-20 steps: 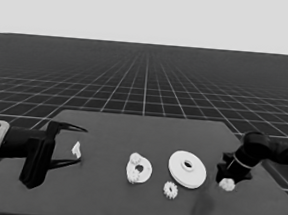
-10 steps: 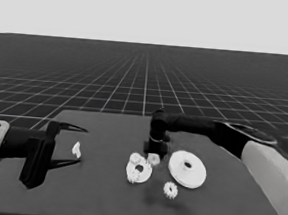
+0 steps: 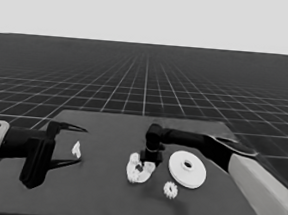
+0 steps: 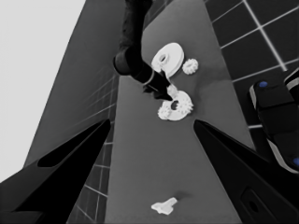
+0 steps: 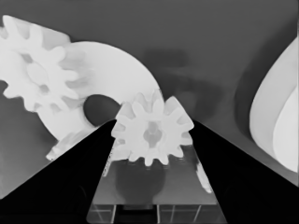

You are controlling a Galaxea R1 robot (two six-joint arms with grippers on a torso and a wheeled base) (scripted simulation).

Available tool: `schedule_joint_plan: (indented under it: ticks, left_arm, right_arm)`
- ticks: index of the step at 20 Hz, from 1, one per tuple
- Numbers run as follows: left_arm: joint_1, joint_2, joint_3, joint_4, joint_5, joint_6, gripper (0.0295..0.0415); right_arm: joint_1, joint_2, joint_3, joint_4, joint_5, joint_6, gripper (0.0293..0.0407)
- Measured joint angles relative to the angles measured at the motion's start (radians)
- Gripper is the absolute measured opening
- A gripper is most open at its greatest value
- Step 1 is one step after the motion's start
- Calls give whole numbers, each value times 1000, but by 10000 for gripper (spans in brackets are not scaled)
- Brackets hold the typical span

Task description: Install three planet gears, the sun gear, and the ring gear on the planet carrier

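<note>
Matt white gear (image 5: 152, 132) between smooth black fingers (image 5: 60, 177) (no gloss anywhere), smaller round part (image 5: 107, 79) beside it equally chalky, dark table (image 3: 102, 194) flat, unreflective

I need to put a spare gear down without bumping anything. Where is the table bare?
Bare table lies between the thin white piece and the smaller round part. It is crowded where the right gripper holds a gear over that part, beside the larger round part and a loose gear.

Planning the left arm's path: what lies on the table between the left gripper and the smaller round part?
Only the thin white piece, close to the left gripper; beyond it, bare table up to the smaller round part. The head view shows this.
</note>
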Motion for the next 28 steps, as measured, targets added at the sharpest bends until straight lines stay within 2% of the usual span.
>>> schedule_joint_plan:
  ticks: [4,6,7,8,14,17,24,25,26,28]
  left_arm:
    - [0,0,0,0,0,0,385]
    - [0,0,0,0,0,0,385]
    - [0,0,0,0,0,0,385]
    - [0,0,0,0,0,0,385]
    - [0,0,0,0,0,0,385]
    - [0,0,0,0,0,0,385]
    - [0,0,0,0,0,0,385]
    - [0,0,0,0,0,0,385]
    - [0,0,0,0,0,0,385]
    - [0,0,0,0,0,0,385]
  right_arm:
    - [-6,1,-6,-5,3,-3,312]
    - [-6,1,-6,-5,3,-3,371]
    - [-6,1,-6,-5,3,-3,381]
    - [-6,1,-6,-6,3,-3,383]
    - [-6,1,-6,-6,3,-3,385]
    - [116,-24,86,108,-45,52,385]
    - [148,-26,95,140,-51,57,385]
    - [142,-176,367,128,-70,175,385]
    - [136,-271,505,123,-79,221,385]
    - [132,-355,615,119,-85,248,385]
